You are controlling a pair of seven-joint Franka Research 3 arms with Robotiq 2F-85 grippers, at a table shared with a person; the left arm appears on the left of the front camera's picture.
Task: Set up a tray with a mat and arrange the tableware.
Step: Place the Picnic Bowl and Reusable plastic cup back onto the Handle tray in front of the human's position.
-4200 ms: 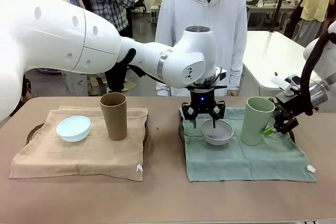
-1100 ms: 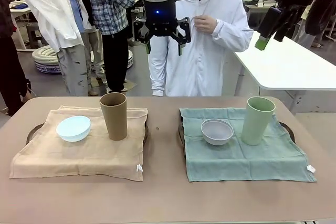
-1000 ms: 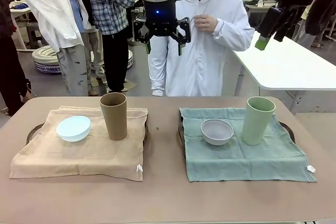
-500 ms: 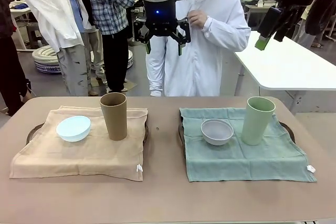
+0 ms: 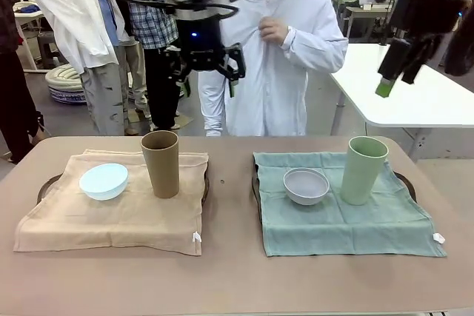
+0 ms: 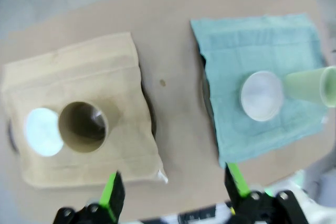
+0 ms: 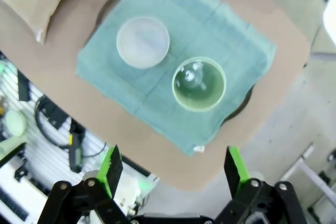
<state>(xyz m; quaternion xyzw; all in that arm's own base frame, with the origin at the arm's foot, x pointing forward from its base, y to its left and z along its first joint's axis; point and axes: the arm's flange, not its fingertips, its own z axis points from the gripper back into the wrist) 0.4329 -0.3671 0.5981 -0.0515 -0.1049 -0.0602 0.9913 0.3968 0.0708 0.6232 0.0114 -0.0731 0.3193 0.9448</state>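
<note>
The desk (image 5: 229,279) carries a tan mat (image 5: 111,216) toward its left edge and a green mat (image 5: 348,223) toward its right. The tan brown cup (image 5: 161,163) and pale blue bowl (image 5: 104,180) stand on the tan mat, the pale green cup (image 5: 363,169) and greyish white bowl (image 5: 306,186) on the green. The left gripper (image 5: 203,69) and right gripper (image 7: 173,174) hang high above the desk, jaws wide apart, holding nothing. The right wrist view looks straight down into the pale green cup.

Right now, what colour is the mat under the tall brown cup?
Tan beige, the mat under the brown cup; clearest in the front view.
</note>
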